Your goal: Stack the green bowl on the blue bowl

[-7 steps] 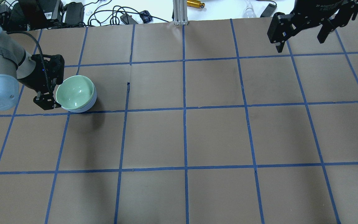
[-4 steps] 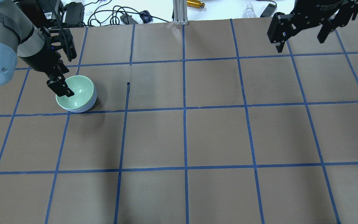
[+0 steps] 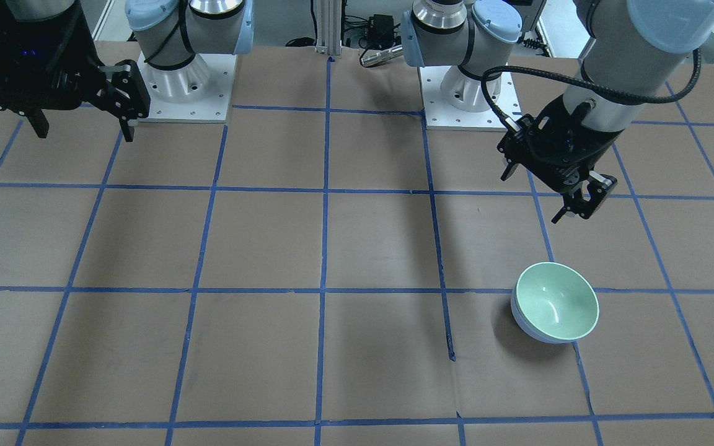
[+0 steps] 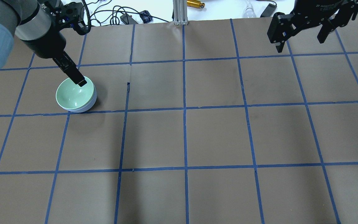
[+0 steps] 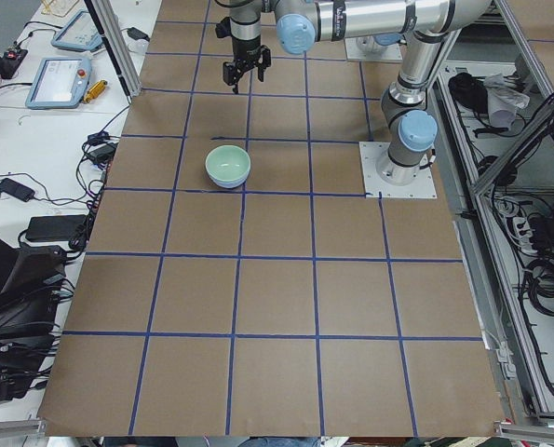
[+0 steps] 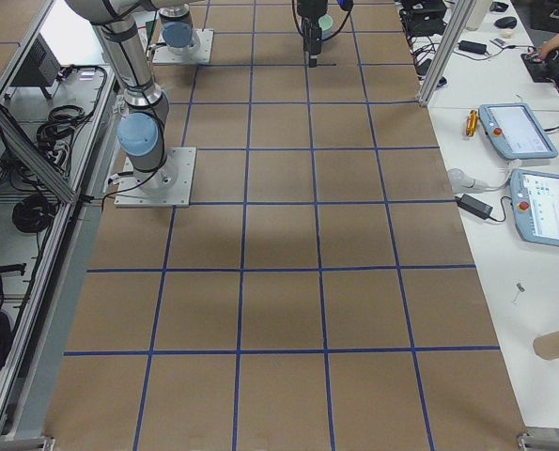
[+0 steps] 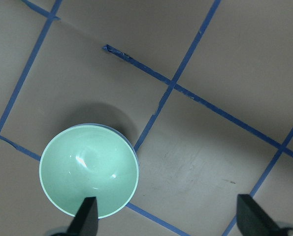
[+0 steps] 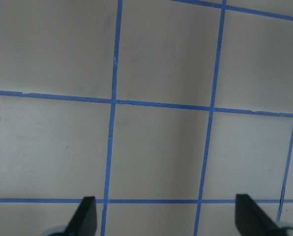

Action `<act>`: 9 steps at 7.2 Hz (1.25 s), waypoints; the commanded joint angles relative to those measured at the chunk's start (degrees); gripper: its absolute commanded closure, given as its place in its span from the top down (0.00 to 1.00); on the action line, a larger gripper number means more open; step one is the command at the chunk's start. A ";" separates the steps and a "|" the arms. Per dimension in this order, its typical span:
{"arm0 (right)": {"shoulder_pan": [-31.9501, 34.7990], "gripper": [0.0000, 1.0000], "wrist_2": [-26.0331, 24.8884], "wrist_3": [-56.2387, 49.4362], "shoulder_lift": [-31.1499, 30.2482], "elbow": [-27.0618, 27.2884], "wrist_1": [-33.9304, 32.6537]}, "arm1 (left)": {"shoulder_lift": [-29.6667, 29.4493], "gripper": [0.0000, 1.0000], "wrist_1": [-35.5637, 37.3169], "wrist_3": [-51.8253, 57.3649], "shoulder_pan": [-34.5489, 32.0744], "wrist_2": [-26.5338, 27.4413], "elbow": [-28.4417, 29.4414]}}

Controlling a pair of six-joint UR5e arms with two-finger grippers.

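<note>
The green bowl (image 4: 75,95) sits nested inside the blue bowl (image 4: 92,102) on the left part of the table. Only the blue bowl's outer wall shows below the green rim. The pair also shows in the front view: green bowl (image 3: 556,300), blue bowl (image 3: 523,323). In the left wrist view the green bowl (image 7: 88,169) lies below the camera. My left gripper (image 4: 84,57) is open and empty, raised above and behind the bowls; it also shows in the front view (image 3: 533,198). My right gripper (image 4: 300,42) is open and empty at the far right; the right wrist view shows only bare table.
An aluminium post (image 4: 180,12), cables and small devices stand beyond the table's far edge. A torn bit of blue tape (image 4: 128,87) lies right of the bowls. The two arm bases (image 3: 186,80) (image 3: 475,87) stand at the robot's side.
My left gripper has left the green bowl's left rim, risen and moved back and to the right. The stacked bowls and the right arm have not moved.
</note>
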 commanded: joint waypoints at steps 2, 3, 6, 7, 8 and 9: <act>0.00 1.00 0.00 0.00 0.00 0.00 0.00 | 1.90 1.00 -1.76 -20.03 -1.14 -0.35 -0.33; 0.00 1.00 0.00 0.00 0.00 0.00 0.00 | 2.26 1.00 -1.85 -25.06 -1.23 -0.44 -0.25; 0.00 1.00 0.00 0.00 0.00 0.00 0.00 | 3.49 1.00 -3.69 -40.71 -4.37 0.08 0.10; 0.00 1.00 0.00 0.00 0.00 0.00 0.00 | 3.84 1.00 -4.48 -44.67 -6.31 0.09 0.10; 0.00 1.00 0.00 0.00 0.00 0.00 0.00 | 4.19 1.00 -6.49 -45.14 -6.33 0.09 0.19; 0.00 1.00 0.00 0.00 0.00 0.00 0.00 | 4.54 1.00 -7.47 -45.24 -6.33 0.17 0.19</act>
